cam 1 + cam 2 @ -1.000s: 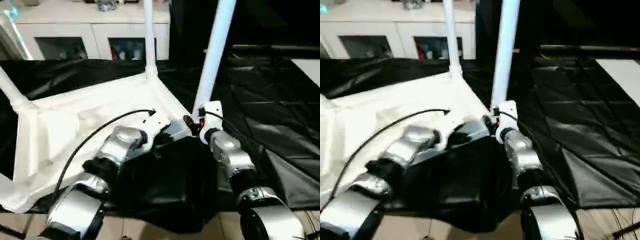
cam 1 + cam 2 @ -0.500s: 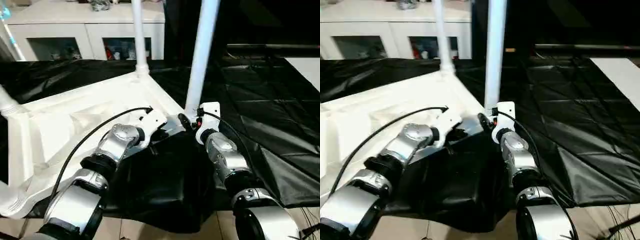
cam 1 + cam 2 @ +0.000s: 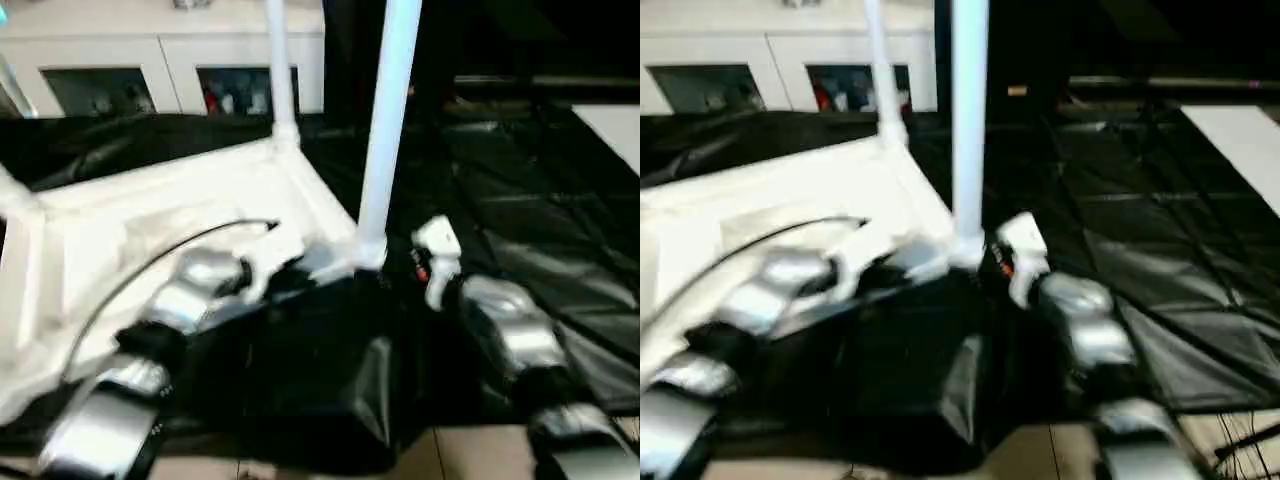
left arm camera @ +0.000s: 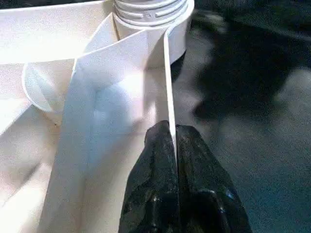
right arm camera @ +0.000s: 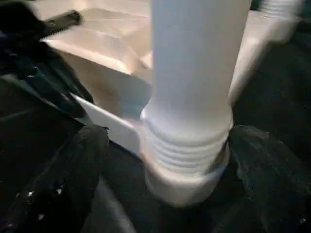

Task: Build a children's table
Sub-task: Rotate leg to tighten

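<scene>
You are looking over two silver, rounded metal forearms: the left forearm [image 3: 150,330] and the right forearm [image 3: 505,335], each built of glossy segments with dark bands at the joints. A thin black cable [image 3: 150,270] arcs along the left one. A white block-shaped wrist housing [image 3: 437,250] tops the right, with what may be a small red mark. Each ends in matte black, speckled fingers [image 4: 160,194].

Head cameras look down; wrist cameras close on leg [image 5: 192,97]
</scene>
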Motion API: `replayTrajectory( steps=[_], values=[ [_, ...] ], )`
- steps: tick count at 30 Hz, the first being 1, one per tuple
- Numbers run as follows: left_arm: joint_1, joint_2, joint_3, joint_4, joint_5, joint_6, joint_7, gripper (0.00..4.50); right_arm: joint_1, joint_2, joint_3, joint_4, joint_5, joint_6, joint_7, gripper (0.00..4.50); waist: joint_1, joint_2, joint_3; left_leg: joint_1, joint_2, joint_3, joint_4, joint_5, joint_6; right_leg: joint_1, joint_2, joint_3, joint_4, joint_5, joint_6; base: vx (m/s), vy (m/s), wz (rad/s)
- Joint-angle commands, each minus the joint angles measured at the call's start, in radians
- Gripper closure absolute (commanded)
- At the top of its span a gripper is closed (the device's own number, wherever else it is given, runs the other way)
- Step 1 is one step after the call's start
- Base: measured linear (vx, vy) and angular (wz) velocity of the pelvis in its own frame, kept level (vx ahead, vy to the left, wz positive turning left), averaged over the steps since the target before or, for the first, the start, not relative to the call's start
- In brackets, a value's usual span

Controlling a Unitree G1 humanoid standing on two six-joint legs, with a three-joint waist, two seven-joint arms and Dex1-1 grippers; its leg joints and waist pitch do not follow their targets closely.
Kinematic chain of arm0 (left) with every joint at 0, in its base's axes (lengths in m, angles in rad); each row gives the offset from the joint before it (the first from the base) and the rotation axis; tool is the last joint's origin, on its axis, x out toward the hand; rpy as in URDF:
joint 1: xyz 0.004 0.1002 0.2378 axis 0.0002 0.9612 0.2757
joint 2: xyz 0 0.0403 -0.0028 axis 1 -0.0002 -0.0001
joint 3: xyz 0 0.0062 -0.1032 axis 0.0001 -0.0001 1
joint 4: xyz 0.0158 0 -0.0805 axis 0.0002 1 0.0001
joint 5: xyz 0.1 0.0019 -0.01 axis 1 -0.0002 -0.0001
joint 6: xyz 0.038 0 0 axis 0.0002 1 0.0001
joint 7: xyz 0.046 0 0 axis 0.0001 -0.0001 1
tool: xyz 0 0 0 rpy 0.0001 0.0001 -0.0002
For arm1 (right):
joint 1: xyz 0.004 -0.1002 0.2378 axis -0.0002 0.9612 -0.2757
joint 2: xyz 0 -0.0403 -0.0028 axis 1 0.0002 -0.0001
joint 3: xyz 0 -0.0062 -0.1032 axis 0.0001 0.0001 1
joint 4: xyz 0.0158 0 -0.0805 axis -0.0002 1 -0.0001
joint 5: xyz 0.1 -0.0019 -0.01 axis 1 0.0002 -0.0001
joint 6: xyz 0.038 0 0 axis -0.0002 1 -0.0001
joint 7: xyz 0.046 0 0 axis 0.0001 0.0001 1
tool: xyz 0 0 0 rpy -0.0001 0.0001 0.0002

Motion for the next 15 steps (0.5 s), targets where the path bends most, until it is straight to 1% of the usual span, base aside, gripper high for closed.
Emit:
replayTrajectory(
  steps=[1, 2, 3, 4, 5, 7, 8, 10, 12, 13, 15],
  values=[
    [0.024, -0.004, -0.056, -0.069, -0.03, -0.002, -0.116, 4.5, -0.004, -0.003, 0.032, -0.068, 0.032, 0.008, 0.069, 0.31, 0.01, -0.002, -0.06, 0.022, 0.059, -0.012, -0.065, -0.154, 0.107, 0.043, -0.063, 0.04, -0.056, 0.043, -0.295, 0.0, 0.0, 0.0],
    [0.033, 0.005, -0.054, -0.093, -0.045, 0.009, -0.139, 4.5, 0.003, -0.017, 0.036, -0.084, 0.041, 0.015, 0.099, 0.31, 0.013, 0.002, -0.059, 0.024, 0.059, -0.011, -0.065, -0.159, 0.099, 0.04, -0.062, 0.041, -0.056, 0.04, -0.296, 0.0, 0.0, 0.0],
    [0.036, 0.008, -0.053, -0.101, -0.05, 0.013, -0.147, 4.5, 0.005, -0.022, 0.037, -0.09, 0.044, 0.018, 0.11, 0.31, 0.015, 0.003, -0.059, 0.025, 0.059, -0.01, -0.066, -0.167, 0.093, 0.039, -0.061, 0.041, -0.056, 0.034, -0.296, 0.0, 0.0, 0.0],
    [0.042, 0.015, -0.05, -0.12, -0.06, 0.023, -0.162, 4.5, 0.012, -0.038, 0.044, -0.105, 0.048, 0.02, 0.147, 0.31, 0.024, 0.003, -0.059, 0.032, 0.06, -0.008, -0.065, -0.174, 0.089, 0.035, -0.062, 0.043, -0.058, 0.028, -0.294, 0.0, 0.0, 0.0],
    [0.045, 0.019, -0.051, -0.13, -0.067, 0.029, -0.175, 4.5, 0.014, -0.047, 0.051, -0.11, 0.046, 0.017, 0.17, 0.31, 0.031, 0.002, -0.059, 0.028, 0.061, -0.007, -0.066, -0.168, 0.085, 0.038, -0.064, 0.043, -0.056, 0.024, -0.291, 0.0, 0.0, 0.0],
    [0.047, 0.023, -0.055, -0.136, -0.066, 0.034, -0.185, 4.5, 0.016, -0.056, 0.06, -0.109, 0.039, 0.009, 0.189, 0.31, 0.036, 0.002, -0.059, 0.027, 0.059, -0.004, -0.065, -0.162, 0.074, 0.038, -0.062, 0.042, -0.056, 0.018, -0.28, 0.0, 0.0, 0.0],
    [0.05, 0.03, -0.058, -0.148, -0.064, 0.037, -0.194, 4.5, 0.017, -0.07, 0.078, -0.107, 0.021, -0.008, 0.224, 0.31, 0.037, 0.002, -0.06, 0.027, 0.058, -0.004, -0.065, -0.158, 0.067, 0.038, -0.062, 0.042, -0.054, 0.022, -0.276, 0.0, 0.0, 0.0],
    [0.048, 0.029, -0.057, -0.146, -0.06, 0.036, -0.19, 4.5, 0.017, -0.081, 0.097, -0.104, 0.008, -0.019, 0.245, 0.31, 0.037, 0.0, -0.061, 0.025, 0.057, -0.003, -0.063, -0.149, 0.067, 0.04, -0.063, 0.042, -0.053, 0.04, -0.274, 0.0, 0.0, 0.0],
    [0.045, 0.029, -0.056, -0.141, -0.056, 0.035, -0.185, 4.5, 0.015, -0.09, 0.111, -0.106, 0.004, -0.022, 0.264, 0.31, 0.038, -0.001, -0.063, 0.025, 0.055, -0.002, -0.059, -0.129, 0.078, 0.04, -0.063, 0.042, -0.052, 0.063, -0.273, 0.0, 0.0, 0.0],
    [0.045, 0.031, -0.057, -0.145, -0.054, 0.039, -0.185, 4.5, 0.013, -0.096, 0.116, -0.107, 0.003, -0.021, 0.269, 0.31, 0.038, -0.005, -0.063, 0.024, 0.055, -0.002, -0.059, -0.123, 0.081, 0.041, -0.063, 0.042, -0.051, 0.067, -0.273, 0.0, 0.0, 0.0],
    [0.046, 0.032, -0.057, -0.148, -0.053, 0.041, -0.185, 4.5, 0.012, -0.1, 0.119, -0.107, 0.002, -0.021, 0.272, 0.31, 0.04, -0.003, -0.064, 0.025, 0.055, -0.002, -0.057, -0.11, 0.086, 0.041, -0.063, 0.042, -0.049, 0.072, -0.274, 0.0, 0.0, 0.0]
  ],
)
